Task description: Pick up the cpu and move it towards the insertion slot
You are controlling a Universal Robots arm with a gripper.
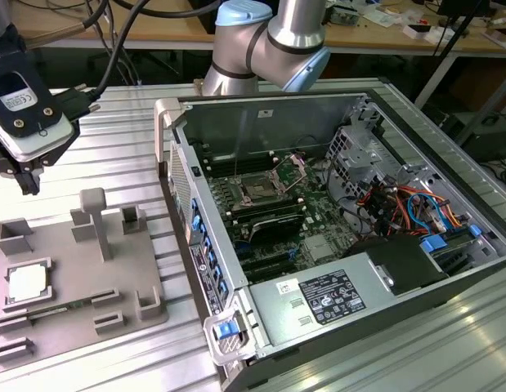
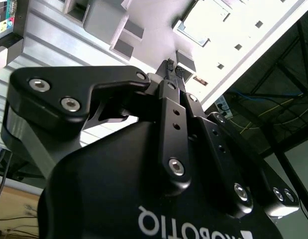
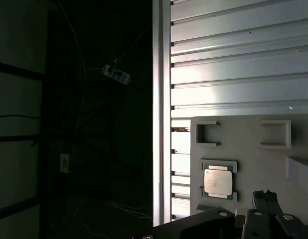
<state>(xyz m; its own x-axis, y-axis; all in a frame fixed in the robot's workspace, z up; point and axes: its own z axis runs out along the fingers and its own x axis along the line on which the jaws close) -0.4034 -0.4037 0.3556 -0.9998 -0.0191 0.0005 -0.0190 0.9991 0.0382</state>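
The cpu (image 1: 28, 283) is a small silver-topped square lying flat in a recess of the grey tray (image 1: 73, 269) at the exterior view's left. My gripper (image 1: 28, 175) hangs above the tray's far edge, well clear of the chip, fingers together and holding nothing. In the first wrist view the cpu (image 3: 218, 181) lies on the tray (image 3: 243, 144) a short way from my gripper (image 3: 265, 194). The second wrist view shows my gripper (image 2: 173, 67) with its black fingers pressed side by side. The insertion slot (image 1: 259, 189) sits with its metal frame on the green board inside the open computer case (image 1: 334, 212).
The tray carries upright grey posts (image 1: 93, 216) and several empty recesses. A tall case wall (image 1: 183, 204) stands between tray and socket. Coloured cables (image 1: 400, 200) fill the case's far side. The ribbed aluminium table's edge (image 3: 161, 124) runs beside the tray.
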